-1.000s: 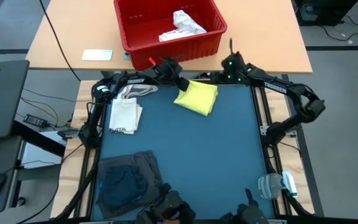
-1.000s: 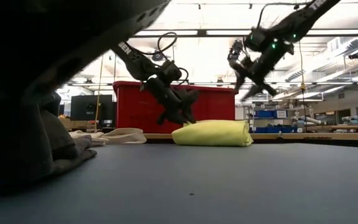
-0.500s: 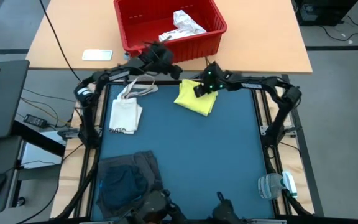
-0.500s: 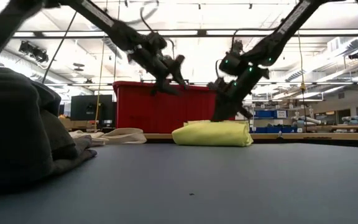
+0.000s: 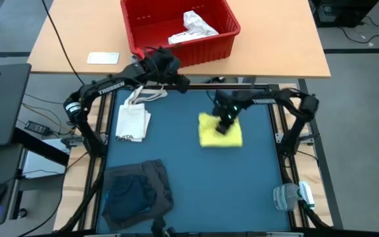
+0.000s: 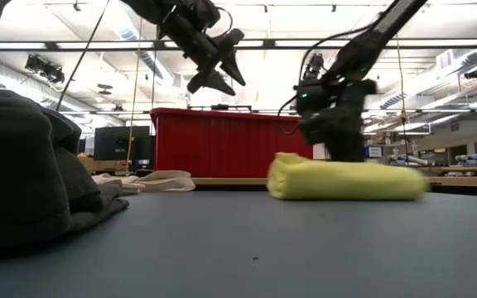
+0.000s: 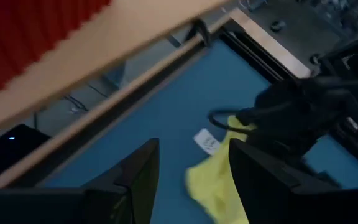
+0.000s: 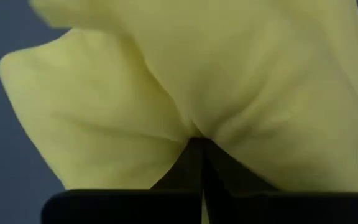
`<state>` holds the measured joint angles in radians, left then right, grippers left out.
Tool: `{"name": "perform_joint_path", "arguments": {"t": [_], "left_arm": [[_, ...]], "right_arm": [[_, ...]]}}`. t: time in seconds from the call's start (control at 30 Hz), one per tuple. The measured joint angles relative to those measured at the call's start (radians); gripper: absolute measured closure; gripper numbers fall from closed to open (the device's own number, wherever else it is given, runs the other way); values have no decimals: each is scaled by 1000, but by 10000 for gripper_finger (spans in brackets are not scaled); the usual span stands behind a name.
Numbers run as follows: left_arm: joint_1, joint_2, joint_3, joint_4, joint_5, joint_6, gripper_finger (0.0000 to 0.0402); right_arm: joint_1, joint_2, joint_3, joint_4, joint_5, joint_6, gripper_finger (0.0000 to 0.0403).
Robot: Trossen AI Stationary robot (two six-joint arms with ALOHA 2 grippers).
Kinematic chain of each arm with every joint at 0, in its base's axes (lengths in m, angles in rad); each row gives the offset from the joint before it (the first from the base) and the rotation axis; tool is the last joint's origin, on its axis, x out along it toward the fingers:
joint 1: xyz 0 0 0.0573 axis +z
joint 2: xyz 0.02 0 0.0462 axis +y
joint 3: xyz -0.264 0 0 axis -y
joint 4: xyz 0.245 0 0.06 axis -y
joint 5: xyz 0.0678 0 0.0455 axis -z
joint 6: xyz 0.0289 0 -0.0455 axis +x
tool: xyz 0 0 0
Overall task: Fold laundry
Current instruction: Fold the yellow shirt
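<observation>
High view: the right arm reaches in from the right edge, elbow bent, its right tool [image 5: 224, 125] pressed down and pinched shut on the yellow garment [image 5: 220, 131], which lies folded right of centre on the blue surface [image 5: 196, 178]. The left arm stretches along the far edge; its left tool [image 5: 174, 72] hangs raised near the red bin [image 5: 176, 29], fingers parted and holding nothing. Grey and blue garments [image 5: 135, 191] lie at the near left corner.

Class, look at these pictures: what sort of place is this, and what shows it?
Probably a robotics lab or workshop: a framed blue work table, strip lights across an open ceiling with shelving behind, and a red bin on a wooden bench.
</observation>
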<state>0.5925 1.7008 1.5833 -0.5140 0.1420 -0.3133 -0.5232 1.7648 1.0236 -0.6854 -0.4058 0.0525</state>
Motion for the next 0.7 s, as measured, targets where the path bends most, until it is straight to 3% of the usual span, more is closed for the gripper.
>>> {"name": "perform_joint_path", "arguments": {"t": [0.13, 0.27, 0.33, 0.53, 0.7], "left_arm": [[-61, 0, 0, -6, -7, -13, 207], [-115, -14, -2, -17, -7, -39, 207], [-142, -39, -2, -22, -8, -38, 207], [-220, -163, -2, -132, -11, -3, 208], [-300, -292, -2, -297, -106, 11, 208]], "right_arm": [[111, -142, -207, 75, -13, 103, 398], [247, -335, -439, 155, -21, 375, 399], [353, -456, -516, 145, 28, 533, 400], [691, -740, -582, -69, 169, 966, 401], [914, -801, -582, -121, 118, 1125, 402]]}}
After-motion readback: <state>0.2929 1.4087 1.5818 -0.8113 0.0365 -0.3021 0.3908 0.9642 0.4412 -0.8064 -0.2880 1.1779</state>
